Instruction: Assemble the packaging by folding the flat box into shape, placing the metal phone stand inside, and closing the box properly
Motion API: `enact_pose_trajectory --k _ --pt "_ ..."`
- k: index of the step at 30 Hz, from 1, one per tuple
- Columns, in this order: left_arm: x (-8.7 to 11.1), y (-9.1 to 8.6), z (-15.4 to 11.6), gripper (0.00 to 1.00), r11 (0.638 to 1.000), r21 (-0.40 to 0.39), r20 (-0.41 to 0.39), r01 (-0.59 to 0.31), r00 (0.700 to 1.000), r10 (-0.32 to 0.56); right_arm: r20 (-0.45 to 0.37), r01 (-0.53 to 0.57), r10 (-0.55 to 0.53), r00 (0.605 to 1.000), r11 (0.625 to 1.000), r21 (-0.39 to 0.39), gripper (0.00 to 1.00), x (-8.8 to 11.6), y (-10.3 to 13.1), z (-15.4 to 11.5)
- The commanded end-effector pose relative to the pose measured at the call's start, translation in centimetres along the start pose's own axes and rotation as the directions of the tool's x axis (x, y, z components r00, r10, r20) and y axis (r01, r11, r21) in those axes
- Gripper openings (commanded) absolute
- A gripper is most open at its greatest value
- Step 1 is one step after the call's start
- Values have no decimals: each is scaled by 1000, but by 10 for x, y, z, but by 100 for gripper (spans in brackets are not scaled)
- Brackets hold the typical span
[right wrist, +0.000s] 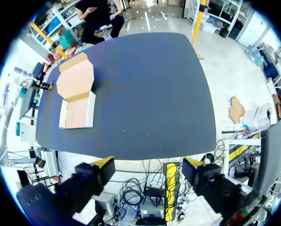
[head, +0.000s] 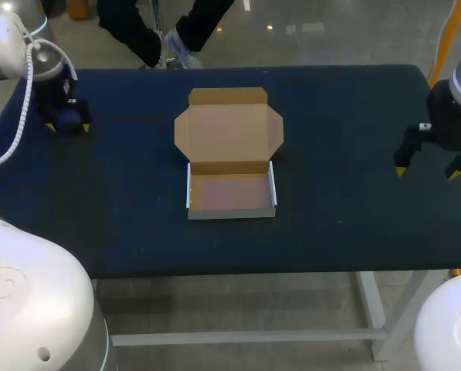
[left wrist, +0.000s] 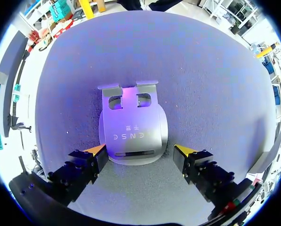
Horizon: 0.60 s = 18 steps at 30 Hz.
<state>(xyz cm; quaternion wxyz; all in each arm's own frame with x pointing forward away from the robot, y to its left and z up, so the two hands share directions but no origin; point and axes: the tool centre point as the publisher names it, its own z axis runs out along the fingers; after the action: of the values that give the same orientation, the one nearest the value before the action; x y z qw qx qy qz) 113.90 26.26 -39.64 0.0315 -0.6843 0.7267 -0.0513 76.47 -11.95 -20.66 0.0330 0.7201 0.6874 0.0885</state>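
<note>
One metal phone stand (left wrist: 133, 129), silver, lying flat on the table (head: 354, 232) near the far left corner. Rounded base plate toward the left tool, slotted bracket end pointing away. Long axis running straight ahead of that tool, crosswise to the closing line of its fingers. Not made out in the head view, hidden beneath the left wrist.

One left tool (left wrist: 140, 151), released, fingers spread wide. Yellow tips flanking the base plate, just beside its rim on either side; contact uncertain, no grip from two sides. By far the nearer arm to the stand.

One box (head: 230, 166), brown card, at the middle of the table, well apart from the stand, on the side toward the right edge. Tray (head: 230, 193) folded up with side walls raised, on the near-edge side, empty. Lid (head: 228, 130) laid open flat toward the far edge, flaps out.

One right tool (right wrist: 148, 165), released, fingers apart, holding nothing, at the right edge of the table, well apart from both box and stand.

Judged step in hand: pinch on the stand's base, then a carry toward the table's middle and down into the tray. Nothing lying between stand and box; raised tray walls the only thing to clear.
</note>
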Motion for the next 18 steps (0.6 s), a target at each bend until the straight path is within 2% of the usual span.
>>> enact_pose_trajectory --k 1,18 --pt "-2 -5 2 97 1000 -11 0 3 1000 -3 2 0 0 1000 1000 5 100 0 0 -3" --pt "-4 -13 2 96 1000 -12 0 3 1000 -3 2 0 0 1000 1000 5 100 0 0 -3"
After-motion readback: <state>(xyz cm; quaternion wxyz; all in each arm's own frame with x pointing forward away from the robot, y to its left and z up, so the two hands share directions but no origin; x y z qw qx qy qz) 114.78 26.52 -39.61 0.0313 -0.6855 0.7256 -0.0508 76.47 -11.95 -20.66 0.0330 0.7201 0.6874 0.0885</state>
